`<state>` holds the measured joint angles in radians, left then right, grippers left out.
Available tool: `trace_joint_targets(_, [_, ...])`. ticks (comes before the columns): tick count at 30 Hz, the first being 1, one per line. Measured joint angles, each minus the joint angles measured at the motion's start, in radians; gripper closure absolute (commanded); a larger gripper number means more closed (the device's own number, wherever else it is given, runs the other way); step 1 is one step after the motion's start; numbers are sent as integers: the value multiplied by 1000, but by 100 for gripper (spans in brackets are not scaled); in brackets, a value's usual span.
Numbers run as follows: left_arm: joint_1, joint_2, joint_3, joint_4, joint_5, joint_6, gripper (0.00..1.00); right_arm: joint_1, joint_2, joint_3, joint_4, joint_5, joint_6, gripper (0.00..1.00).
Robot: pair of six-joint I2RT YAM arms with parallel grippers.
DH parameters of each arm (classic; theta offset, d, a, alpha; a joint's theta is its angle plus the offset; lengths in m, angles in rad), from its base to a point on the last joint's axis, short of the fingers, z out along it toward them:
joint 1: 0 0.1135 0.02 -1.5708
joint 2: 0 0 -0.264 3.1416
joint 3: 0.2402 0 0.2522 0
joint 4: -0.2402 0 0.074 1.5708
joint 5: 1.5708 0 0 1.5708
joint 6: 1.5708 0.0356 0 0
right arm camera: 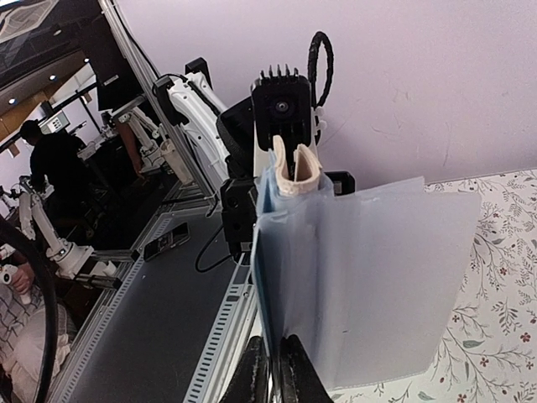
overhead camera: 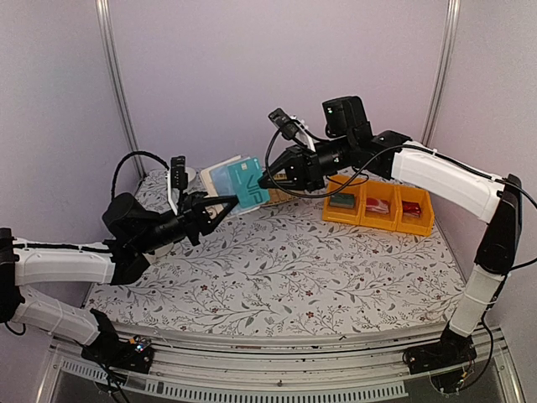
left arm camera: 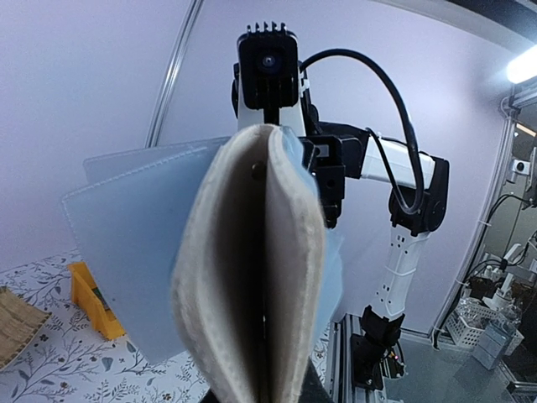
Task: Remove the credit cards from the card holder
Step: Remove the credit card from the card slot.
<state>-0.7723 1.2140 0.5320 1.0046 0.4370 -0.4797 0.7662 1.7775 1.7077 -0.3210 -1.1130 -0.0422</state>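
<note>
We clamp the soft card holder (left arm camera: 252,277) in the left gripper (overhead camera: 220,207); the right gripper (right arm camera: 273,369), pinched shut, grips the stiff, slippery light blue card's (right arm camera: 369,285) edge.

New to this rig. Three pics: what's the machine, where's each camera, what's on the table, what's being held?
It is two robot arms bolted at the near edge of a table with a floral cloth, each ending in a two-finger gripper.

The wide picture comes from a fixed camera above and behind the arms. The other two come from cameras on the wrists, each looking along its own fingers at the other arm.

In the air between them, the left gripper is shut on the beige card holder, seen edge-on in its wrist view. The right gripper is shut on the light blue card, which overlaps the holder; whether it is fully out I cannot tell.

On the table: three yellow bins with small items, and a woven mat at the edge of the left wrist view.
</note>
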Motion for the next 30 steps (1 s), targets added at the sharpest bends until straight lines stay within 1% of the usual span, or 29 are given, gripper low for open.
trace_joint_targets(4, [0,0,0,-1,-1,0,100,-2,-5,0,-1,1,-2,89])
trace_joint_targets(8, [0,-2,0,-3,-2,1,100,-2,-11,0,-1,0,-2,84])
trace_joint_targets(10, [0,-2,0,-6,-2,2,100,-2,-13,0,-2,0,-3,86])
trace_joint_targets(12, [0,-2,0,-8,-2,3,100,-2,-15,0,-2,0,-3,95])
trace_joint_targets(14, [0,-2,0,-8,-2,5,100,-2,-18,0,-2,0,-3,98])
trace_joint_targets(21, [-2,-4,0,-8,-2,7,100,-4,-26,0,-14,14,-9,99])
trace_joint_targets(30, [-2,-11,-2,-16,-18,8,100,-37,-59,-19,-37,68,-27,99])
